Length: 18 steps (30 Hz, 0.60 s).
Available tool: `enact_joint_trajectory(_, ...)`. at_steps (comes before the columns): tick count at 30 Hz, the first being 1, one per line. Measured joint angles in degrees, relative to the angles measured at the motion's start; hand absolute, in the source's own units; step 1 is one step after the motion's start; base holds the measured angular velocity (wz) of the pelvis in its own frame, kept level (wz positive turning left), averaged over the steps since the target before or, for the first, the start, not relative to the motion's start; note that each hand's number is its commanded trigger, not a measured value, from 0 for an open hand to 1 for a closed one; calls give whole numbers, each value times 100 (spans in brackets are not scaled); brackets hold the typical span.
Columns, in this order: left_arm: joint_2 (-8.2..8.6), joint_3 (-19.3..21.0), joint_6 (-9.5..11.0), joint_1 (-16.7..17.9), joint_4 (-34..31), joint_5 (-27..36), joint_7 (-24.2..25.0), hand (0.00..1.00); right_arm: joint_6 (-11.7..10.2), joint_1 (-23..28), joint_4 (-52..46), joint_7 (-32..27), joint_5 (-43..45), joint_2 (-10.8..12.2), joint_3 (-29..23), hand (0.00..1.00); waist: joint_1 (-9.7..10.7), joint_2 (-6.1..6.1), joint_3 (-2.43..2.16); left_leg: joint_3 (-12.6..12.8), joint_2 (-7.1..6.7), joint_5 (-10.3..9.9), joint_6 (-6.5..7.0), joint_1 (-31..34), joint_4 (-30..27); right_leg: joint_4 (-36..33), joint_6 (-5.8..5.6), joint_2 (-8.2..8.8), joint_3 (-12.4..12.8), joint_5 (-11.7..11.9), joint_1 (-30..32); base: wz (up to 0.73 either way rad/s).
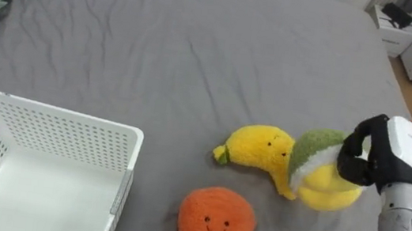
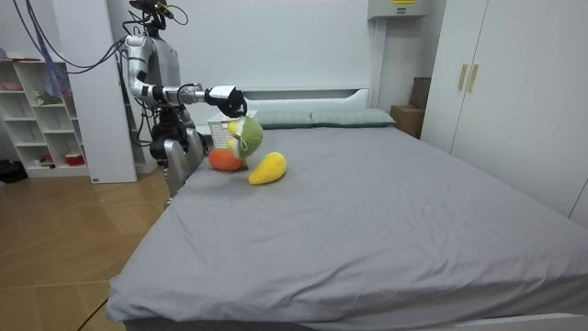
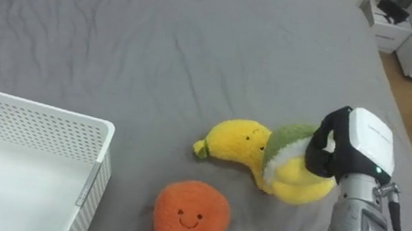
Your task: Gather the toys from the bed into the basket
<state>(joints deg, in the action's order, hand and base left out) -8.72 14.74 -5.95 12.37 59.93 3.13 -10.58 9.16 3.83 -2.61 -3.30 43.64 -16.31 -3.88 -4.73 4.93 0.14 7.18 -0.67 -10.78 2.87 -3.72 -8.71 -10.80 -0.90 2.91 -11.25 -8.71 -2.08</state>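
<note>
We are curling the fingers [image 1: 354, 157] of our right hand [image 1: 394, 155] tight around the green-and-yellow plush toy [image 1: 323, 183] and holding it just over the grey bed [image 1: 199, 43], close by the yellow banana plush [image 1: 257, 148] and the smiling orange plush [image 1: 214, 222], so we can carry it to the white basket [image 1: 70, 114] on our left.

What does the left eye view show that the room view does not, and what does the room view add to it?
Left eye view: the smiling face on the orange toy and the holed walls of the white basket. Room view: the robot standing at the side of the bed, with a white wardrobe and a shelf about it. Both: the right hand closed on the green-and-yellow toy, and the yellow toy and the orange toy lying on the grey bed.
</note>
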Motion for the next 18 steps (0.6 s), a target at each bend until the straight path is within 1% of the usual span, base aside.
enact_joint_trajectory(3,2,-2,5,-9,69,124,99,0,3,-66,-115,79,-300,-16,-43,100,11,-6,-1,14,3,0,0,6,-2,-14,1,-2,15,1,0,0)
enact_joint_trajectory(6,19,0,5,-44,63,118,135,0,60,-202,-189,174,-605,-20,-132,100,-4,-4,-4,37,4,1,1,-2,3,-73,0,-2,47,-1,48,-4)
enact_joint_trajectory(7,20,0,6,-51,66,116,148,0,96,-254,-332,176,-771,-45,-150,100,-9,-2,-5,56,6,3,3,18,6,-100,0,-4,66,-1,93,-8)
enact_joint_trajectory(10,0,-3,7,-32,86,131,165,0,90,-394,-654,175,-1173,-235,-143,100,-23,39,16,57,4,6,4,34,10,-98,0,-9,79,-1,85,-2)
enact_joint_trajectory(12,-21,-33,15,-46,155,191,151,0,95,-536,-764,173,-1404,-240,-140,100,-17,76,9,54,5,6,4,35,12,-92,0,-11,84,-1,79,0)
enact_joint_trajectory(13,-20,-37,16,-53,180,193,130,0,103,-598,-833,173,-1510,-240,-100,100,-42,98,-1,55,5,6,4,33,20,-90,0,-11,83,-1,79,0)
enact_joint_trajectory(14,-22,-39,23,-58,199,192,115,0,162,-617,-995,210,-1588,-240,-25,100,-58,122,-14,55,5,6,4,25,24,-92,0,-11,86,-1,81,0)
enact_joint_trajectory(15,-26,-43,25,-58,227,196,110,0,186,-644,-1081,241,-1613,-241,42,100,-57,124,-14,55,6,6,4,14,28,-96,0,-11,87,-1,79,0)
enact_joint_trajectory(17,-39,-55,23,-60,319,264,103,0,221,-914,-1271,449,-1690,-241,292,100,-48,138,-10,53,5,7,5,12,22,-98,0,-8,76,-1,73,0)
enact_joint_trajectory(18,-39,-54,21,-60,319,262,104,0,227,-993,-1285,525,-1734,-241,323,100,-57,143,-10,48,5,6,5,11,14,-96,0,-7,65,-1,74,5)
